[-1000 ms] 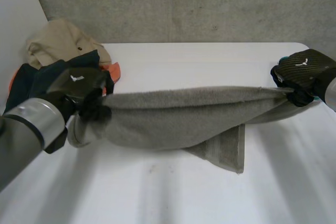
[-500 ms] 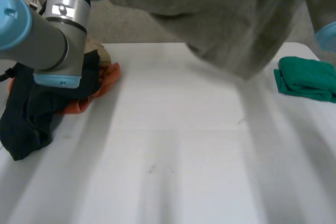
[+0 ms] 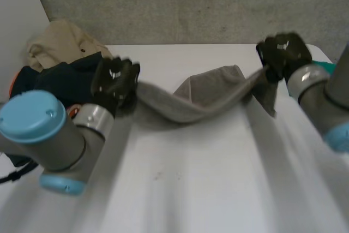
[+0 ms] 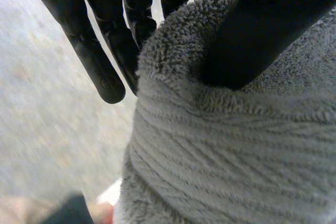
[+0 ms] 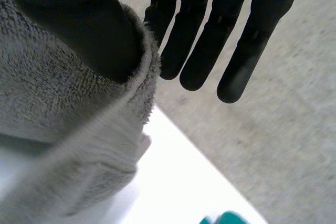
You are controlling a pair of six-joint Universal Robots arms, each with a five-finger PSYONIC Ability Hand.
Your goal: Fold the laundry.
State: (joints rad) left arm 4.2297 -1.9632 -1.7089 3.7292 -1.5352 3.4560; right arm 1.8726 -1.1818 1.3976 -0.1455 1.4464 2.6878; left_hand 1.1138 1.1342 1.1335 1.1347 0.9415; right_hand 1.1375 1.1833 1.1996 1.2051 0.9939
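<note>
Down from overhead since the last frame, one grey towel now sags between my two hands, its middle drooping toward the white worktop. My left hand pinches one end under its thumb. My right hand pinches the other end likewise. Behind both stands a concrete wall. One heap of clothes lies beside the left hand.

place: robot lab bench | cues: bare concrete wall; plain white table; heap of clothes
</note>
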